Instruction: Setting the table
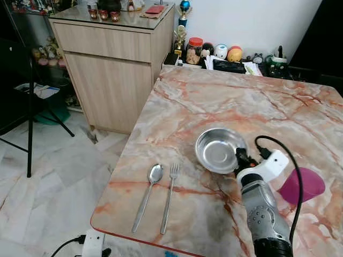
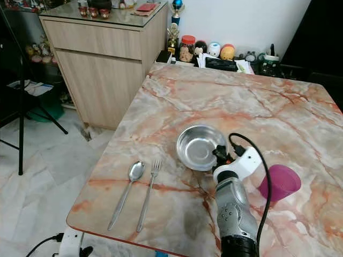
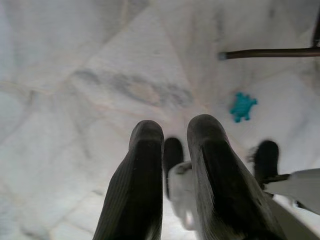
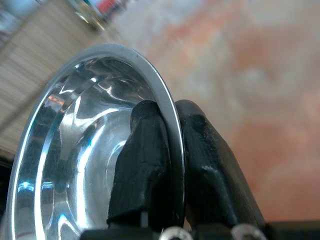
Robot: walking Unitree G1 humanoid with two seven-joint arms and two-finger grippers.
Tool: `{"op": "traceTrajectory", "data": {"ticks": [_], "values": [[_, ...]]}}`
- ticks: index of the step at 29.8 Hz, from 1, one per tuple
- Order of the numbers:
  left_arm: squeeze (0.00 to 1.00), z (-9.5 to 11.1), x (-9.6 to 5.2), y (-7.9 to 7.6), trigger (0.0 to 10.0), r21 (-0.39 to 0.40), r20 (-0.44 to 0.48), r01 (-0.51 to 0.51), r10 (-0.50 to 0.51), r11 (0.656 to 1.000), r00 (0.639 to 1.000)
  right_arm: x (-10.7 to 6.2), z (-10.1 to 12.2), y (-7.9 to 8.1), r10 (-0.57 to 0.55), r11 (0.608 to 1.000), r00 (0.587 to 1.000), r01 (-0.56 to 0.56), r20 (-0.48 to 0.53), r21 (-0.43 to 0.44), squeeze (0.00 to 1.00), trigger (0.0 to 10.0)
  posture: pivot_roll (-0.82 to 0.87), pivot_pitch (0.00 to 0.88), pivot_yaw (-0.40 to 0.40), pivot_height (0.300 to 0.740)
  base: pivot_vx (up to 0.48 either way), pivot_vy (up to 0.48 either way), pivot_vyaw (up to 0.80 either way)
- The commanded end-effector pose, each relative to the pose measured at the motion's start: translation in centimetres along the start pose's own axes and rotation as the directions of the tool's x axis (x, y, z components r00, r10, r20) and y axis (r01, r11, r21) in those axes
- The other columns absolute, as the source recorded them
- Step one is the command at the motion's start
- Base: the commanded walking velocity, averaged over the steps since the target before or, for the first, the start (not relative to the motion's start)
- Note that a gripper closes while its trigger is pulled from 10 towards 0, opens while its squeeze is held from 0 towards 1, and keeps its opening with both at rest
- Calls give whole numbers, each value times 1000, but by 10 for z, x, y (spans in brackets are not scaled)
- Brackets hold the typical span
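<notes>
Right wrist view: the right gripper point(image 4: 167, 165), jaws pinched on the steel bowl's point(image 1: 218, 150) rim, positions it above the table, beside the fork point(image 1: 169, 196).

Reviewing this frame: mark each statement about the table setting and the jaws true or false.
1. The right gripper has its jaws clamped on the rim of the steel bowl. True.
2. The spoon lies to the right of the fork. False: it lies on the fork's left.
3. The purple cup sits on the marble table, right of the bowl. True.
4. The left gripper holds the fork. False: it holds nothing and hangs over the floor.
</notes>
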State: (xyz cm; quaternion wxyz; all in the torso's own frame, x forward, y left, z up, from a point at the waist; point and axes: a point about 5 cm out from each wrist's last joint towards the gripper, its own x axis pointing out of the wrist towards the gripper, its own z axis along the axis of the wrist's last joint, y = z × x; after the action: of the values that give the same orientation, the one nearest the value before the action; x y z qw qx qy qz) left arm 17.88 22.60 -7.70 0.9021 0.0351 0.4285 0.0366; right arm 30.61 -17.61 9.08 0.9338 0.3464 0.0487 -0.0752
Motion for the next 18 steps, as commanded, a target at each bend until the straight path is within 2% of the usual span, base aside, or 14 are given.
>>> {"op": "traceTrajectory", "data": {"ticks": [1,2,7,13,18], "values": [[0,-7,-2,7,10000,5,-34,-6,7,1000,999,-1,15,15,105,994,990,-107,95,16,0,9647,141,0,-67,740,0,0,0],[0,-7,-3,10,10000,5,-34,-11,11,1000,999,-2,17,19,137,990,984,-140,114,17,0,10000,140,0,-66,740,0,0,0],[0,-7,-4,18,10000,3,-34,-21,21,1000,999,-7,23,29,222,973,956,-229,190,15,0,10000,137,0,-62,740,0,0,0],[0,-6,-2,8,10000,11,-34,-8,8,1000,999,-17,23,37,324,944,918,-298,227,-140,0,10000,138,0,-63,740,0,0,0],[0,-10,-3,7,10000,20,-40,-5,6,1000,999,-23,28,39,364,924,898,-314,249,-219,0,10000,135,0,-62,740,0,0,0]]}}
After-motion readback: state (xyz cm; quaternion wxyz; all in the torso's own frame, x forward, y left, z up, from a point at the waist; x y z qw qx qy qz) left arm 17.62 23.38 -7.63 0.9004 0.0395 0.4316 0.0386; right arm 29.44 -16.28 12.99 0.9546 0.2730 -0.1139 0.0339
